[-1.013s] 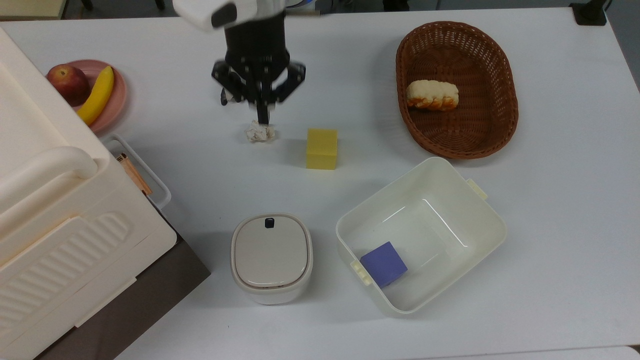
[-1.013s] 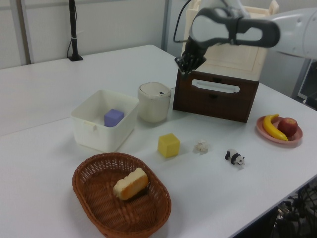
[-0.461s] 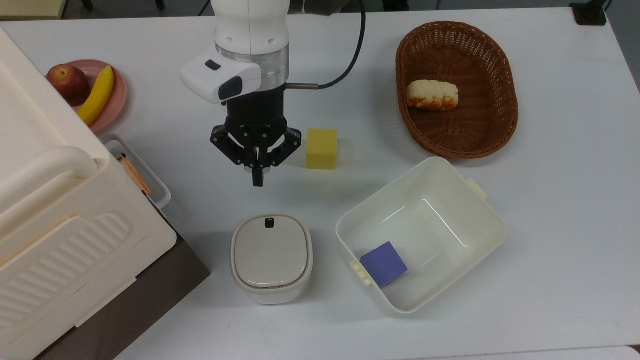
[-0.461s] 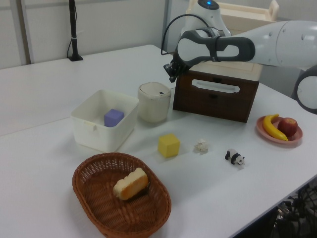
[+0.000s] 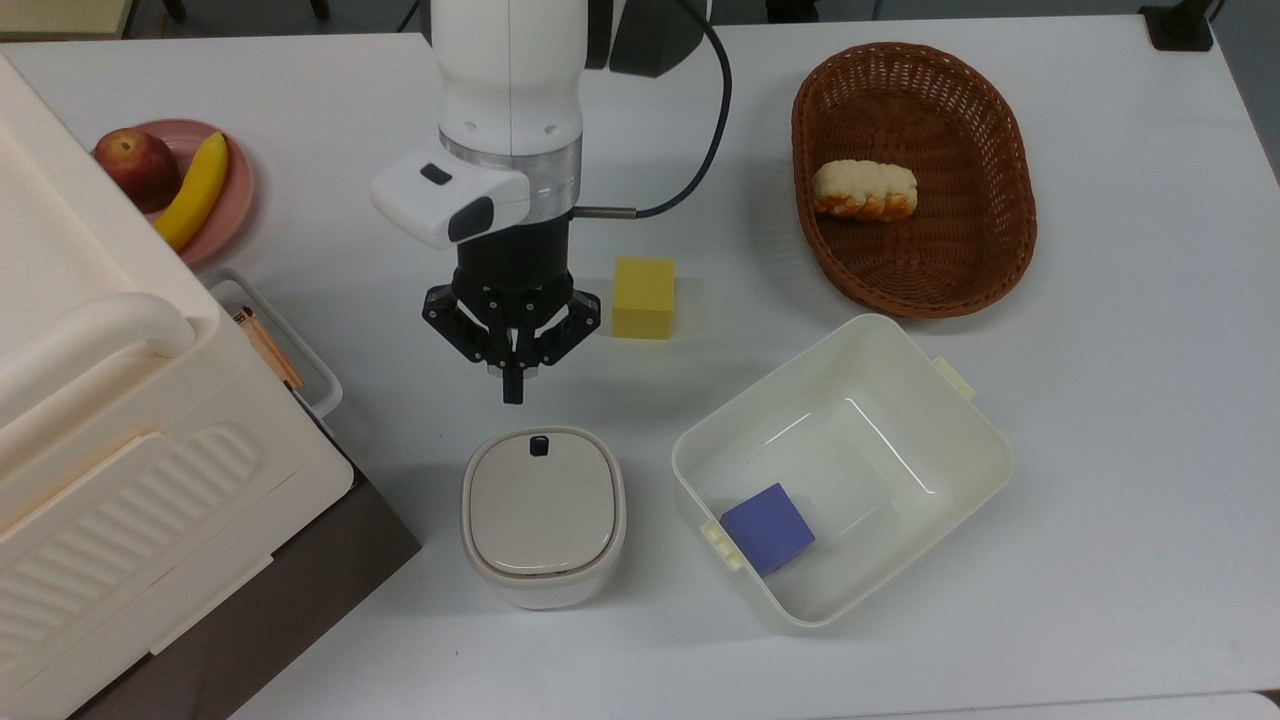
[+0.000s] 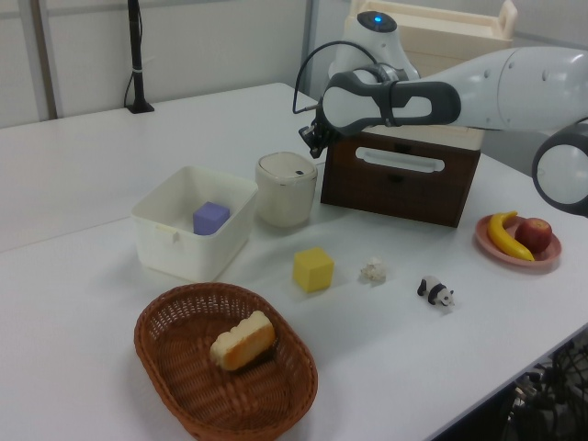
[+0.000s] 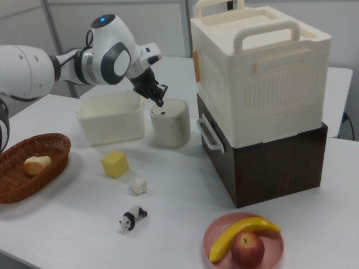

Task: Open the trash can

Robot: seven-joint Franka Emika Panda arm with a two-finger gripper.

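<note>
A: Top view: the black claw (image 5: 513, 385), fingers pinched narrow, hovers just beyond the small cream-white plastic trash can (image 5: 543, 515), lid closed on the white table (image 5: 1100, 420).

B: Left view, it's above the can's rim. Right view, over the dark button (image 7: 162, 114).

The white robot arm's black two-finger gripper (image 5: 512, 392) has travelled from above the crumpled paper ball (image 6: 373, 271) to just short of the small cream-white plastic trash can (image 5: 543, 515), its lid still down.
</note>
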